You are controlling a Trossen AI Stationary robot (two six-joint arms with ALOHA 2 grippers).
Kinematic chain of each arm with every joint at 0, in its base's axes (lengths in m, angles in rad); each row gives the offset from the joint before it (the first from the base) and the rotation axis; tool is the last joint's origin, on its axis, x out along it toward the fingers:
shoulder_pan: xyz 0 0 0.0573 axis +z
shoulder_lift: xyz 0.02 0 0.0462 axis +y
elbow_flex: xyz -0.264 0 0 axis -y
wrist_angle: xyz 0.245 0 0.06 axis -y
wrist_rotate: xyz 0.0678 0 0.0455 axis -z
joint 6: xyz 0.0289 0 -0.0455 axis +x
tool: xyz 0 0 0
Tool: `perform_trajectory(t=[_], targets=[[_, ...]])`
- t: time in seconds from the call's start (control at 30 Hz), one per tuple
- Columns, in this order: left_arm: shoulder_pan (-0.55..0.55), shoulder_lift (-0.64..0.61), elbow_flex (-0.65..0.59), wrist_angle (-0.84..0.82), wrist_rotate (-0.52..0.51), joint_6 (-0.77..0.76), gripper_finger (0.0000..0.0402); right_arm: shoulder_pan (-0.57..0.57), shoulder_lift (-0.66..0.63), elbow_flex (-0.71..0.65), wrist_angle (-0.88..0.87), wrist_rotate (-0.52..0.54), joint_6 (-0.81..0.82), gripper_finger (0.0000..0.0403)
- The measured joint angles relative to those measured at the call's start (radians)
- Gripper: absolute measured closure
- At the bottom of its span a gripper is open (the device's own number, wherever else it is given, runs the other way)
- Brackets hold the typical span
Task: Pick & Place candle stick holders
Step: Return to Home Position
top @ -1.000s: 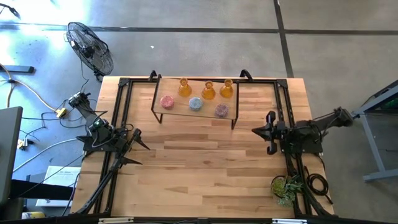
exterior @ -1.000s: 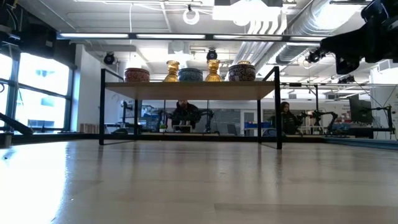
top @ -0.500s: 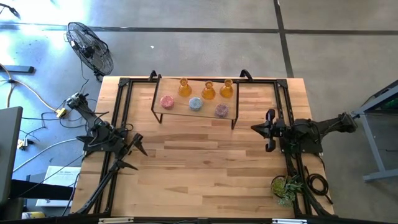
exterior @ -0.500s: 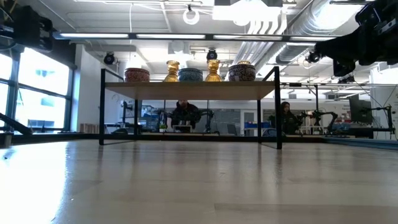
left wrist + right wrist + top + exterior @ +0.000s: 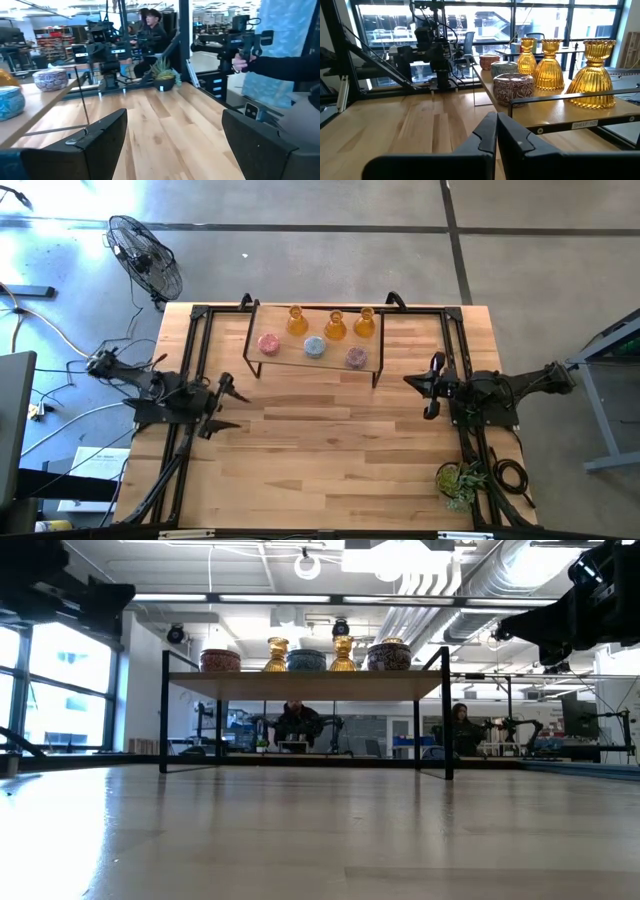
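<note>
- The left pincer [image 5: 222,404] hangs well above the table near its own side rail. Its fingers are spread wide with nothing between them.
- The right pincer [image 5: 412,386] sits across the table, facing the left one. Its fingers are pressed together and hold nothing.
- The shelf [image 5: 290,348] stands between the two pincers and farther toward the table's back edge, well apart from both.
- On the shelf, in the row farther from the pincers, stand three amber candle stick holders [image 5: 335,326].
- In the row nearer the pincers sit the pink holder [image 5: 268,344], the light blue holder [image 5: 315,347] and the mauve holder [image 5: 356,358].
- What has just changed: over the past second the left arm has folded lower and stretched back off the table's edge, and its pincer has turned a little toward the shelf.
- The right pincer has barely shifted, and none of the six holders has moved.
- What it likely means: the placing looks finished, with all six holders on the shelf and both pincers free. The arms appear to be settling into their rest pose.
- A small potted plant [image 5: 460,480] stands nearer the table's front edge than the right pincer, near that arm's base.
</note>
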Motion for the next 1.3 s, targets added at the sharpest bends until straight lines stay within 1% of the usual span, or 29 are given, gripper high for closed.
perform_trajectory(t=[0.1,0.2,0.5,0.8,1.1,1.23,1.3], targets=[[0.052,0.000,0.000,0.000,0.069,0.000,0.0080,0.000,0.000,0.000,-0.001,0.001,0.000,0.0394],[0.092,0.000,0.000,0.001,0.086,0.007,0.0080,0.000,0.000,0.000,-0.002,0.001,0.000,0.0397],[0.198,0.000,0.000,0.004,-0.110,-0.023,0.0080,0.000,0.000,0.000,-0.003,0.001,0.000,0.0395],[0.276,0.000,0.012,0.014,-0.215,-0.024,0.0080,0.000,0.000,-0.001,-0.003,0.002,0.000,0.0395],[0.280,-0.001,0.059,0.018,-0.224,-0.024,0.0080,0.000,0.000,-0.002,-0.003,0.002,0.000,0.0393],[0.280,0.000,0.059,-0.016,-0.223,-0.024,0.0080,0.000,0.000,-0.002,-0.003,0.002,0.000,0.0395],[0.280,-0.001,0.060,-0.067,-0.222,-0.025,0.0080,0.000,0.000,-0.002,-0.003,0.002,0.000,0.0397]])
